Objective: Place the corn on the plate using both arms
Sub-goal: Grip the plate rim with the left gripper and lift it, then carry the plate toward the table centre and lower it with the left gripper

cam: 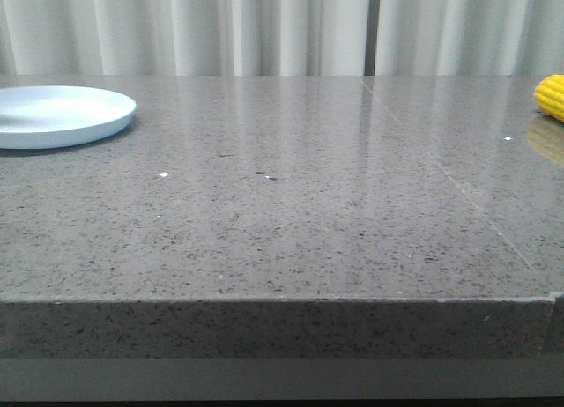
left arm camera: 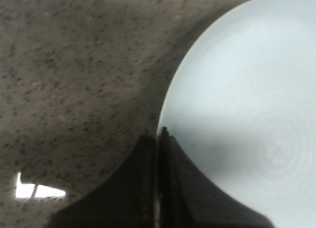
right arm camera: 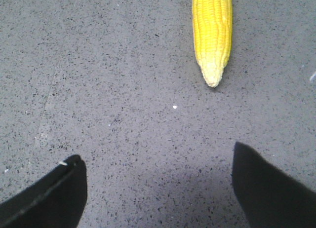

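The pale blue-white plate [cam: 62,114] lies empty at the far left of the grey stone table. The yellow corn [cam: 551,96] lies at the far right edge of the front view, mostly cut off. No gripper shows in the front view. In the left wrist view my left gripper [left arm camera: 157,135] is shut on the plate's rim [left arm camera: 174,97]. In the right wrist view my right gripper [right arm camera: 157,154] is open and empty above bare table, with the corn [right arm camera: 212,28] ahead of it, its paler tip pointing toward the gripper.
The grey speckled table [cam: 282,213] runs to a front edge near the camera. White curtains [cam: 282,28] hang behind it. A few small white specks [cam: 163,174] lie on the surface.
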Robot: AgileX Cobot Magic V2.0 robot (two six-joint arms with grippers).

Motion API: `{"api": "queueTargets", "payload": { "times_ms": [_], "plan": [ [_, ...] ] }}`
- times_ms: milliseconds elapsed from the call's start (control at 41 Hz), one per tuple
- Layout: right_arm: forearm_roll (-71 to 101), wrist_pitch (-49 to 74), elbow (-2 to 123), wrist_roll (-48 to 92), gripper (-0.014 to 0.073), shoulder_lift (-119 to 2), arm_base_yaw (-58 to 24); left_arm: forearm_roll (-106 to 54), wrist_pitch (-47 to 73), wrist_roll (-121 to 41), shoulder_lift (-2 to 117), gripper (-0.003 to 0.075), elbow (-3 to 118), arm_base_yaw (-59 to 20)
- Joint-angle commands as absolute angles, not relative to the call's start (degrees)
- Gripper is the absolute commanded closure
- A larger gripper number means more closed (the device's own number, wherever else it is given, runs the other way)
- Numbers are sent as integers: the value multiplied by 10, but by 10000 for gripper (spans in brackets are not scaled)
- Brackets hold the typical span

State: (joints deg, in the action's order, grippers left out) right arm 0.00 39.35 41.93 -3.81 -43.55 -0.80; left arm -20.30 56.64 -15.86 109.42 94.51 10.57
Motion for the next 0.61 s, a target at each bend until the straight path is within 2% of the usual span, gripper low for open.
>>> {"api": "queueTargets", "payload": {
  "times_ms": [0,269,586],
  "plan": [
    [-10,354,439,-34,-30,-437,-5,-282,587,-197,1061,741,992,103],
    [-10,354,439,-34,-30,-437,-5,-311,623,-199,1061,741,1067,27],
    [-10,354,439,-34,-30,-437,-5,-311,609,-196,1078,741,1077,-109]
  ]
}}
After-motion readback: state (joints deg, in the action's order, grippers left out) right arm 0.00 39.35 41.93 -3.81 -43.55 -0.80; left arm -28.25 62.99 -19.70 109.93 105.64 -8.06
